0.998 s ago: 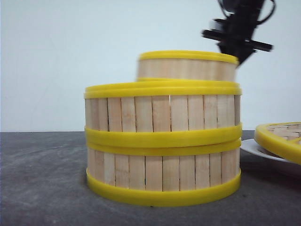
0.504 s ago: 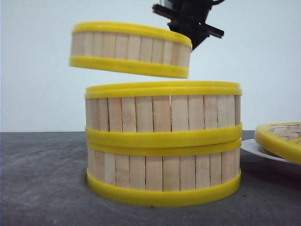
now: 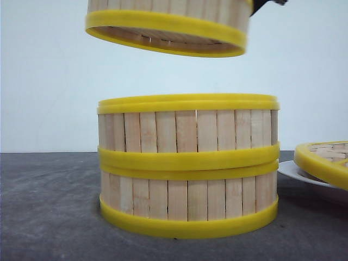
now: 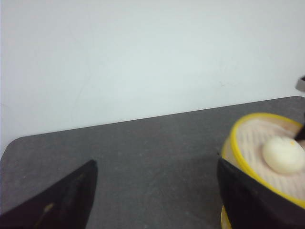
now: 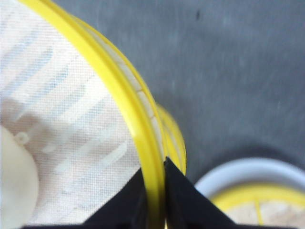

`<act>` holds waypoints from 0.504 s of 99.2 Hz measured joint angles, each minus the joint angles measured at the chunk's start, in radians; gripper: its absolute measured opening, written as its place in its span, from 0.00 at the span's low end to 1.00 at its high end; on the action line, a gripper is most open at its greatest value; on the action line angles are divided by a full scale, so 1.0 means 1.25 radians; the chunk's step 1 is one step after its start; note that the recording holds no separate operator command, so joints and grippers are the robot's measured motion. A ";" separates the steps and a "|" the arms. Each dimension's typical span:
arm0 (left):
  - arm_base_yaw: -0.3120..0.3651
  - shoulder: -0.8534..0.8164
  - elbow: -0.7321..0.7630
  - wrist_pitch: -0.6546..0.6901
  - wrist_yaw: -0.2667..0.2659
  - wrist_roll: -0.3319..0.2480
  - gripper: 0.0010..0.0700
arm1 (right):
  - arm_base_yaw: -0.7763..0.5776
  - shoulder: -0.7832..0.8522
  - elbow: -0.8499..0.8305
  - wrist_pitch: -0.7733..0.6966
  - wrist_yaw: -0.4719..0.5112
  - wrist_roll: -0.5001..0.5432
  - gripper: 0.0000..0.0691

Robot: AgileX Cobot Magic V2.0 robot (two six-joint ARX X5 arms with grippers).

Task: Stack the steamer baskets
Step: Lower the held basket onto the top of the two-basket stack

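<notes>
A: Right gripper status?

B: Black fingers pinched on the rim of the third round steamer basket with pale wooden slat walls and thick yellow plastic rims. One finger inside the wall, one outside, yellow top rim squeezed between them.

A: Where's that basket?

B: In the air, hanging from the right gripper, slightly tilted. In the front view only its lower part shows, at the top edge of frame. It hovers clear above the stack of two matching slat-walled yellow-rimmed baskets, not touching it, shifted a bit to the left of it.

A: Anything inside the held one?

B: A pale round bun-like item on its woven floor, inward of the gripper's inner finger. Left wrist view shows the same white lump in a yellow-rimmed basket.

A: The stack?

B: Two baskets sitting squarely one on the other on the dark grey tabletop, below the gripper.

A: Left gripper?

B: Spread wide, black fingers far apart, nothing between them, just bare table. The basket with the bun is just past its one finger.

A: Other stuff?

B: White plate beside the stack, carrying a flat yellow-rimmed woven lid. In the right wrist view the plate sits below and outward of the gripper's outer finger.
</notes>
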 joint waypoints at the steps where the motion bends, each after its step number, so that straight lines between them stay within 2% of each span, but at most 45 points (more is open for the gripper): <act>1: 0.000 0.000 0.000 0.000 0.000 0.000 0.67 | 0.000 -0.002 -0.008 0.000 0.000 0.000 0.03; 17: 0.000 0.000 0.000 0.020 0.004 0.000 0.67 | 0.005 -0.001 -0.095 0.000 0.012 -0.002 0.03; 26: -0.001 0.000 0.000 0.021 0.020 0.000 0.67 | 0.013 0.006 -0.116 0.000 0.029 -0.004 0.03; 50: -0.001 0.000 0.000 0.007 0.022 -0.002 0.67 | 0.021 0.019 -0.134 0.000 0.046 -0.006 0.03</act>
